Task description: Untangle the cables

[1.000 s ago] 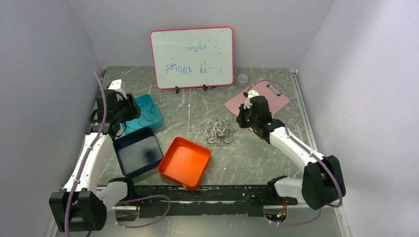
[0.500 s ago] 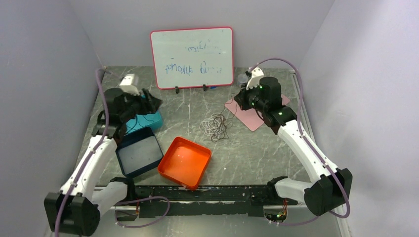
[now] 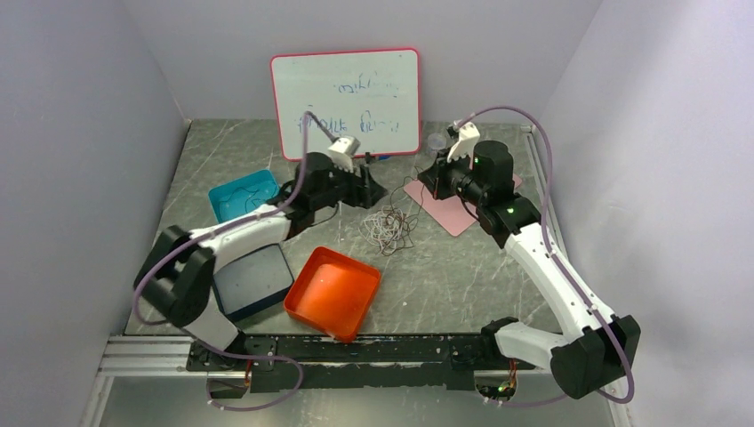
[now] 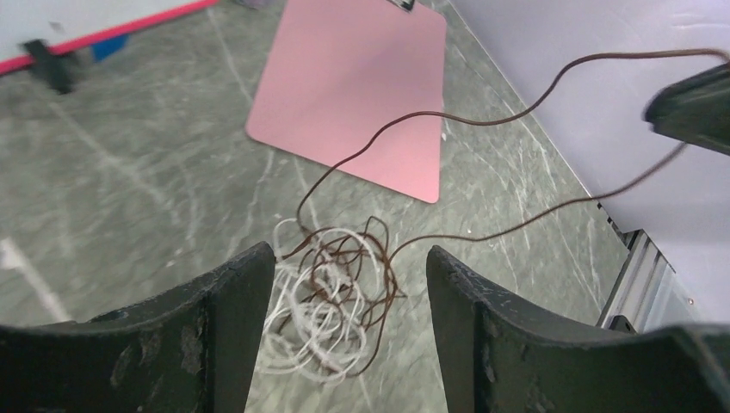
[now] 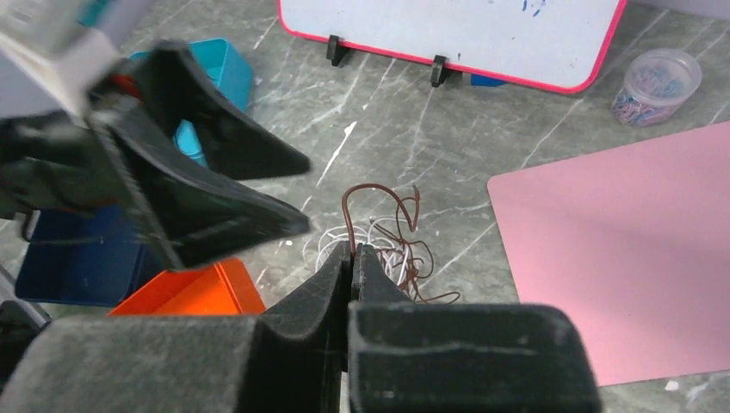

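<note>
Just off the left edge of the pink clipboard (image 3: 449, 212), the right gripper (image 5: 351, 251) has its fingers (image 5: 327, 284) pressed together on a brown cable (image 5: 344, 211), which climbs to them out of the heap of cables (image 3: 389, 228) on the table (image 3: 445, 276). The left gripper (image 4: 350, 254) hangs over the same heap from the side away from the clipboard, its fingers (image 4: 228, 318) well apart and holding nothing; the heap shows through the gap between them

Judged from this, the untangling is partly under way. One brown cable is lifted, with two long strands running clear of the heap towards the clipboard, but its lower part is wound in with the white loops. A faint thin cord seems to lie in the teal tray (image 3: 218, 191), the tray farthest from the clipboard, which would make one cable sorted; it is too small to be sure. The dark blue tray (image 3: 253, 280) and the orange tray (image 3: 333, 294), in front of the teal one, show no cable

Counted: two grippers, one of them gripping; three trays; one clipboard; one whiteboard (image 3: 347, 102) beyond it; one clear jar (image 5: 656, 86) of coloured clips just behind it. The heap holds at least one brown cable and several white loops; how many separate cables cannot be told
</note>
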You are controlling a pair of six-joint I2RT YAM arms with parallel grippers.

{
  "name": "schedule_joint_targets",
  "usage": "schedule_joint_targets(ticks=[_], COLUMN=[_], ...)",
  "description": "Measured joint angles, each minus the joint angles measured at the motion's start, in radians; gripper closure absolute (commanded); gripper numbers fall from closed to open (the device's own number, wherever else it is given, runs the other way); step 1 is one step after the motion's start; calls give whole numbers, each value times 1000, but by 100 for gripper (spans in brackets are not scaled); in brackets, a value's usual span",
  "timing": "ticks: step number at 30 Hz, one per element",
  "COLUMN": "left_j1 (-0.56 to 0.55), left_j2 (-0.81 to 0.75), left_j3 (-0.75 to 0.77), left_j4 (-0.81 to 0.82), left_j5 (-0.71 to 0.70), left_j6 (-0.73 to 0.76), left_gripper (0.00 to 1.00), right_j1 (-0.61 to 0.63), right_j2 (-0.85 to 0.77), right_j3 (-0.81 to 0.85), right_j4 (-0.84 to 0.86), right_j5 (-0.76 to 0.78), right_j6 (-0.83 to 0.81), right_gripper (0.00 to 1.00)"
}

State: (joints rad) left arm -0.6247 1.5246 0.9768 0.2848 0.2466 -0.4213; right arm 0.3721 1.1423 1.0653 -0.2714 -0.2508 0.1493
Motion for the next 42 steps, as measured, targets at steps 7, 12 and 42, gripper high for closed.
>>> schedule_joint_targets(ticks=[7,12,42], left_j1=[-72,-89,-208], left_j2=[232,326,482], left_j3=[99,146,174], left_j4=[96,107,88], left_j5=[-45,-89,-229], left_j6=[-40,-58,-77], left_gripper=[30,30,38], right_j1=[0,0,0], right_j2=[-30,-35,-102], right_j3=[-9,-9,425], right_j4=[22,28,28], right_j5=[3,-7,136], right_j6=[56,91,132], right_gripper=[100,100,100])
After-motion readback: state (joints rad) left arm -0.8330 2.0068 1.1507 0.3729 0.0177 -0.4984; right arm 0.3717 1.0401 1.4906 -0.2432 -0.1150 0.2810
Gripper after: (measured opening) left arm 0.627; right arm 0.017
